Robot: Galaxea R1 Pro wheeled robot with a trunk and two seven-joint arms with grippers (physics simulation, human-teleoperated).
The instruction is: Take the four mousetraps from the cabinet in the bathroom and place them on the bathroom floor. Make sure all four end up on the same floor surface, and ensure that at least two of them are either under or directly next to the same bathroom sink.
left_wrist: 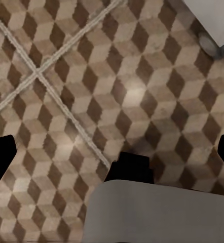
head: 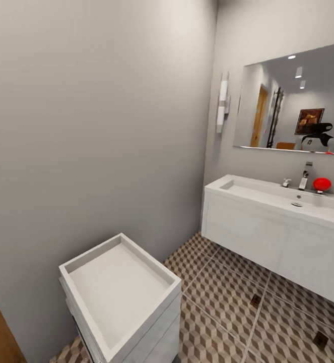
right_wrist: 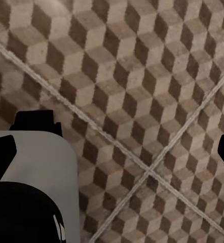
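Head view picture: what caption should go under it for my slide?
White wall-hung sink with chrome tap, mirror above, cube-patterned tile floor below.

Bathroom sink (head: 267, 222) cut off at right edge; small dark floor squares (head: 256, 301) too blurred to identify.

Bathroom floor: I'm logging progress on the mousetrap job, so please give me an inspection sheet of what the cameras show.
Surface: bathroom floor, cube-pattern tiles with pale grout.
Job's things: a flat brown item and a second brown item lie on the floor in front of the bathroom sink. Both are too small to confirm as mousetraps.
Clutter: red object on the sink beside the tap.
End effectors: left end effector and right end effector are open and empty, over tiles.
Cables: nothing seen.
Surroundings: white tray-topped unit, mirror, wall lamp, grey wall.
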